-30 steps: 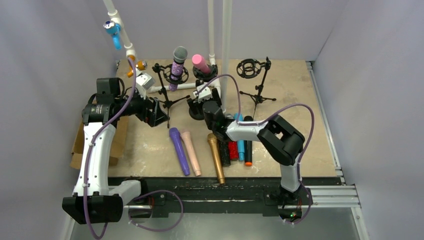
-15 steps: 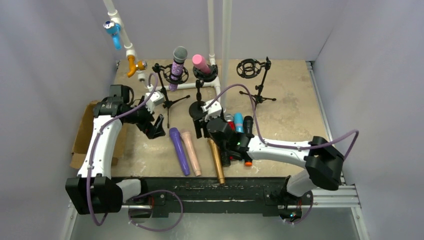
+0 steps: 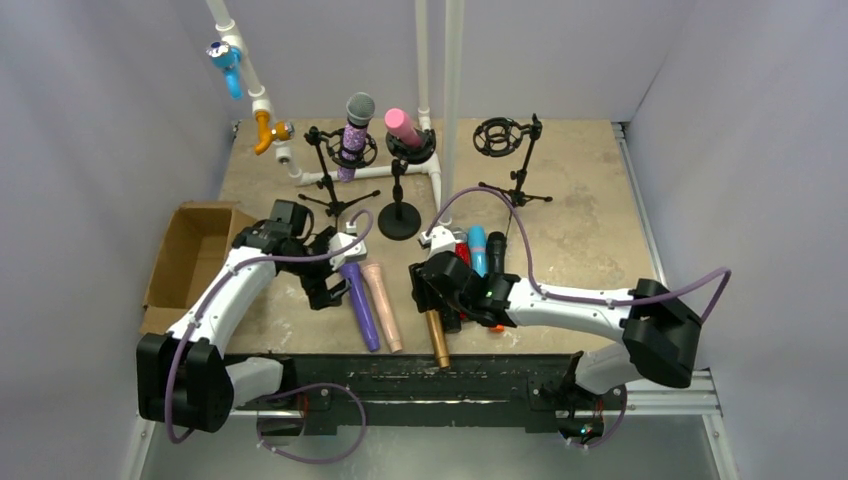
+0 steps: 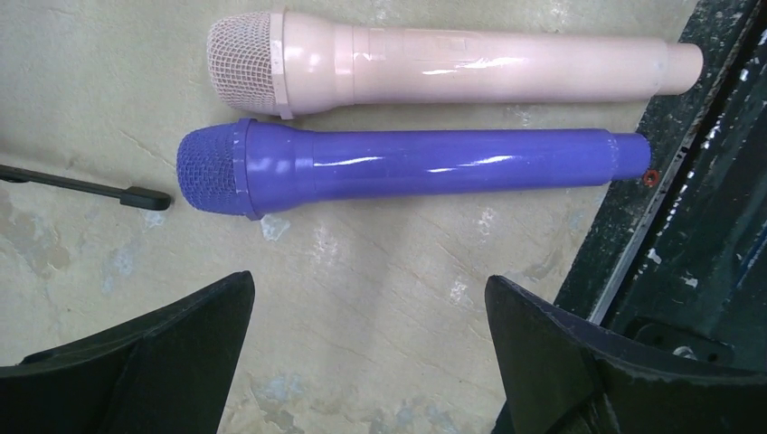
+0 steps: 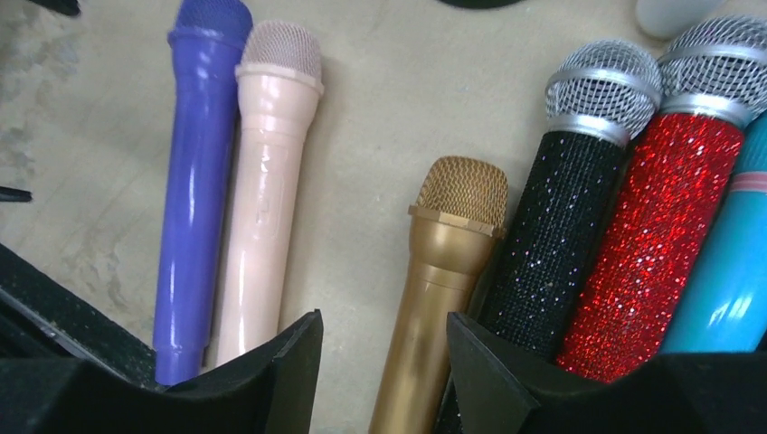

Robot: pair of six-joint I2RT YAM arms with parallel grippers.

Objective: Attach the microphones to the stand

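Several microphones lie in a row on the table. A purple one (image 3: 358,300) and a peach one (image 3: 381,305) sit beside my open left gripper (image 3: 330,285). In the left wrist view that gripper (image 4: 369,280) hovers over bare table just short of the purple microphone (image 4: 416,167). My right gripper (image 5: 384,316) hovers over the gold microphone (image 5: 443,271). Neither finger touches it yet. At the back, one stand holds a purple glitter microphone (image 3: 355,130), a second a pink one (image 3: 403,128), and a third stand (image 3: 500,137) is empty.
Black glitter (image 5: 561,244), red glitter (image 5: 651,244) and blue (image 5: 733,280) microphones lie tight against the gold one. A cardboard box (image 3: 190,255) sits at the table's left edge. White pipes (image 3: 452,100) rise behind the stands. A black rail (image 3: 450,365) borders the near edge.
The left arm swung from the stands toward the near side, down beside the purple microphone. The right gripper dropped toward the gold microphone and its jaws have narrowed.
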